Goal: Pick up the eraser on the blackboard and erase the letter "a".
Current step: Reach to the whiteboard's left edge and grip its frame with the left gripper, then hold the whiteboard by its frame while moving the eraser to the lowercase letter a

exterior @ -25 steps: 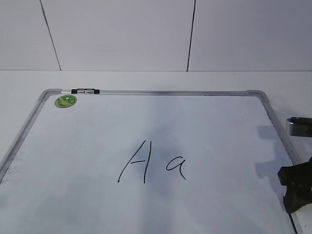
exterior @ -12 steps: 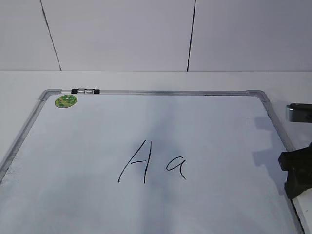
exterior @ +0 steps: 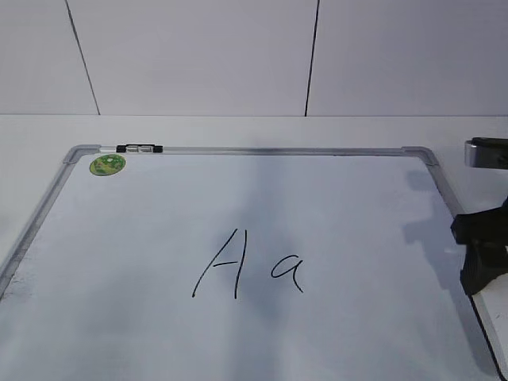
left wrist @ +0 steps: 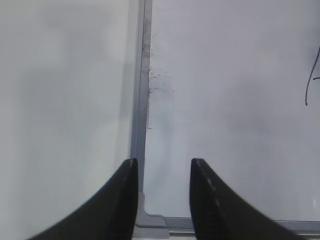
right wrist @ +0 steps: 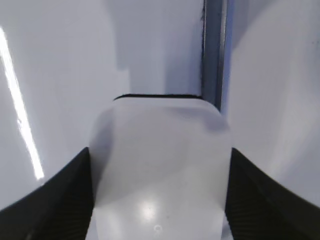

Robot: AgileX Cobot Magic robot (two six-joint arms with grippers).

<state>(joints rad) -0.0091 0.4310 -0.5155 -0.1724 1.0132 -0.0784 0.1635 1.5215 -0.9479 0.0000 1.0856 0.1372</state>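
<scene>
The whiteboard (exterior: 119, 238) lies flat with a large "A" (exterior: 222, 263) and a small "a" (exterior: 287, 272) in black at its middle. My right gripper (right wrist: 160, 155) is shut on the white eraser (right wrist: 160, 165), over the board's right frame (right wrist: 214, 50). In the exterior view the eraser (exterior: 486, 152) shows at the far right edge below the gripper's black fingers, well to the right of the "a". My left gripper (left wrist: 163, 162) is open and empty above the board's near left corner (left wrist: 150, 220); it is out of the exterior view.
A green round magnet (exterior: 106, 164) sits at the board's far left corner. A black-and-clear marker (exterior: 139, 148) lies on the far frame. Bare table surrounds the board, with a white wall behind. One stroke of the "A" (left wrist: 312, 75) shows in the left wrist view.
My right gripper with the eraser has moved up the exterior view, away from the camera along the board's right edge; its shadow on the board moved with it. The writing is unchanged.
</scene>
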